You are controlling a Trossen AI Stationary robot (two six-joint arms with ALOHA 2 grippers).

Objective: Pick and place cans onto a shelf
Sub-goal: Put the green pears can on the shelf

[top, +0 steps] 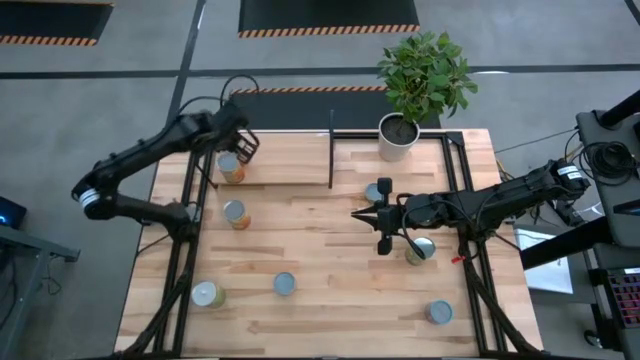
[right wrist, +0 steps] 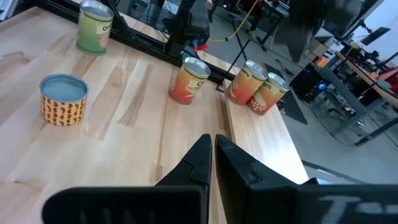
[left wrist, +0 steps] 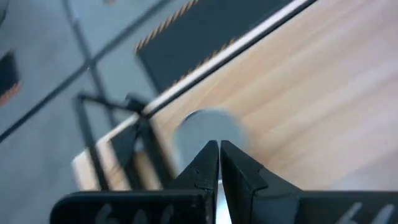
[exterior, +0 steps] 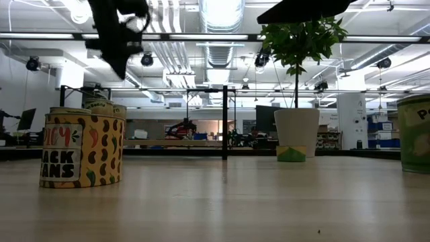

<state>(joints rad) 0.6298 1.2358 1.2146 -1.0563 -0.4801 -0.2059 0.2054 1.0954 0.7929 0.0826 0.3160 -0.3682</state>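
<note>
Several cans stand upright on the wooden tabletop [top: 330, 300]. Two orange-labelled cans [right wrist: 256, 86] stand side by side at the far left, and the silvery top of one [left wrist: 208, 129] shows just beyond my left gripper's tips. My left gripper [top: 243, 146] is shut and empty and hangs well above them [exterior: 118, 50]. My right gripper [top: 358, 215] is shut and empty, near the middle of the table, with a blue-topped can [top: 377, 191] on its far side. The shelf's black divider bar [top: 331, 150] stands at the far middle.
Other cans: one orange [top: 236, 213], one near left [top: 207, 294], one near middle [top: 284, 284], a green-labelled one [top: 420, 250] under my right arm, one near right [top: 438, 313]. A white plant pot [top: 398, 138] stands at the far edge. Black frame posts [top: 195, 190] line both sides.
</note>
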